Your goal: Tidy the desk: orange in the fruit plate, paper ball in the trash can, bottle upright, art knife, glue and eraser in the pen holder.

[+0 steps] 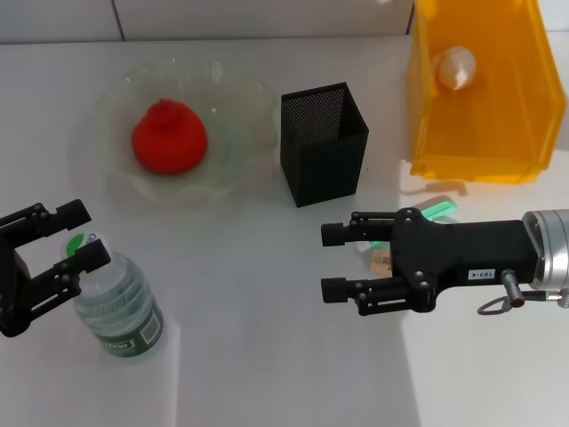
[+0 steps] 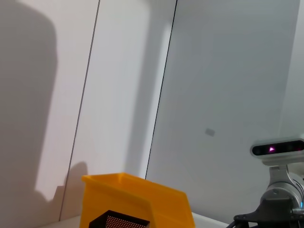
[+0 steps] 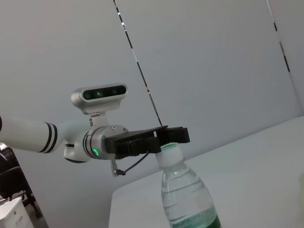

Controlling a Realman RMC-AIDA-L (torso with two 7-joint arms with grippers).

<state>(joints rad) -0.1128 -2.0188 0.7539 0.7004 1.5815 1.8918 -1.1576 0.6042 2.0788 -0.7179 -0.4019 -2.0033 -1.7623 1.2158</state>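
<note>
The bottle stands upright at the front left, white cap up. My left gripper is closed on the bottle, with its fingers on either side of the cap. The right wrist view shows the same: the bottle with the left gripper at its cap. The orange lies in the fruit plate. The paper ball lies in the trash can. The pen holder stands at the middle. My right gripper is open and empty, hovering in front of the pen holder. The eraser peeks out under it.
A green-tipped item lies between my right gripper and the trash can, mostly hidden by the gripper. In the left wrist view the trash can and the pen holder's rim show low down, with the right arm's wrist camera beside them.
</note>
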